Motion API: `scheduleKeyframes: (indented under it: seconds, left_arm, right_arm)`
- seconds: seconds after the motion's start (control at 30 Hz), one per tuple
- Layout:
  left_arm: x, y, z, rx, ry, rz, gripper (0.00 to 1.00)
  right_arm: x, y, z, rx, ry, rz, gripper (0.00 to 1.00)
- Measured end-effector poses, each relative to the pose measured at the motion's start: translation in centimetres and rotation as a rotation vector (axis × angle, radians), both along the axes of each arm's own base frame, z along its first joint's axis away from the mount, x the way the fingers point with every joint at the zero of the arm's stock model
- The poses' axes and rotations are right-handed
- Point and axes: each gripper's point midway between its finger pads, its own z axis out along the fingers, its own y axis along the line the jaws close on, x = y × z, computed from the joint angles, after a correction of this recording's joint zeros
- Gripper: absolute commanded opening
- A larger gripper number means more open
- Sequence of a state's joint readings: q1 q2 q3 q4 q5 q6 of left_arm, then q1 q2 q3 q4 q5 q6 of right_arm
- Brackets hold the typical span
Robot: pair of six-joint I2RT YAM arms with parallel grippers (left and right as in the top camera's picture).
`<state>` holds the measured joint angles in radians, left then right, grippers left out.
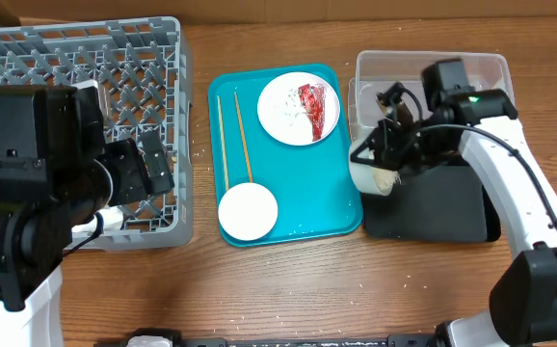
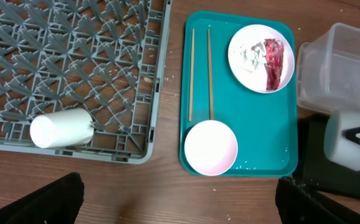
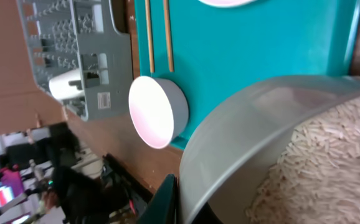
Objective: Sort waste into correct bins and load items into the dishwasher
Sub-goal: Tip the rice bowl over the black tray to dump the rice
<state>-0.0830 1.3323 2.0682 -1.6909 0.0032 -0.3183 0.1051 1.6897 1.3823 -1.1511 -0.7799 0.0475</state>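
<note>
overhead, the right gripper [image 1: 386,157] clasped the grey-green bowl [image 1: 370,177], tipped sideways at the left edge of the black tray [image 1: 442,212]. in the left wrist view the left gripper [image 2: 179,190] stood spread wide; the white cup [image 2: 60,129] lay on its side in the dish rack [image 2: 74,56], while chopsticks [image 2: 200,71], pink bowl [image 2: 211,147] and the plate [image 2: 250,68] bearing the red wrapper [image 2: 273,62] sat on the teal tray [image 2: 267,130]. the right wrist view showed rice [image 3: 329,165] inside the held bowl.

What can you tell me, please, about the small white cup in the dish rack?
The small white cup is plain and smooth, with no handle showing; it looks like plastic or ceramic. It lies on its side on the lattice floor of the grey dish rack, beside the low near wall, one round end facing left. Only the rack touches it.
</note>
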Motion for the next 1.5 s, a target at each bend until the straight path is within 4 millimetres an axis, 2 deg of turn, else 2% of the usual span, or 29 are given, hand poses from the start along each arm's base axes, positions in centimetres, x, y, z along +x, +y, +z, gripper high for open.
scheduleKeyframes:
  seconds: [0.17,0.27,0.33,0.5,0.7,0.83,0.93,1.07,1.17,1.27,1.5]
  left_arm:
    - [0.4,0.0,-0.3,0.002,0.015,0.0,1.0]
    - [0.6,-0.1,-0.5,0.002,0.024,0.0,1.0]
    - [0.7,-0.1,-0.6,0.002,0.028,0.001,1.0]
    - [0.9,-0.1,-0.8,0.003,0.033,0.0,1.0]
    - [0.9,-0.1,-0.7,0.003,0.033,0.0,1.0]
    - [0.9,-0.1,-0.7,0.003,0.033,0.0,1.0]
    - [0.9,-0.1,-0.7,0.003,0.033,0.0,1.0]
    - [0.9,-0.1,-0.7,0.003,0.033,0.0,1.0]
    - [0.9,-0.1,-0.7,0.003,0.033,0.0,1.0]
    - [0.9,-0.1,-0.7,0.003,0.033,0.0,1.0]
    - [0.9,-0.1,-0.8,0.003,0.033,0.0,1.0]
  right_arm:
    - [-0.8,-1.8,-2.3,0.09,0.016,-0.015,0.04]
    - [-1.3,-2.8,-2.9,0.18,-0.004,-0.023,0.04]
    - [-1.7,-3.5,-2.8,0.253,-0.028,-0.028,0.04]
    - [-2.0,-4.5,-0.9,0.412,-0.112,-0.037,0.04]
    - [-2.2,-4.2,-0.3,0.483,-0.219,0.003,0.04]
    - [-2.5,-4.1,-2.2,0.49,-0.274,0.014,0.04]
    - [-2.3,-4.9,-3.3,0.506,-0.27,-0.034,0.04]
    - [-1.9,-6.1,-2.7,0.562,-0.262,-0.101,0.04]
    - [-1.9,-6.2,-2.0,0.601,-0.272,-0.111,0.04]
    - [-1.3,-6.4,-2.2,0.58,-0.318,-0.095,0.04]
    - [-1.2,-6.5,-2.5,0.577,-0.263,-0.125,0.04]
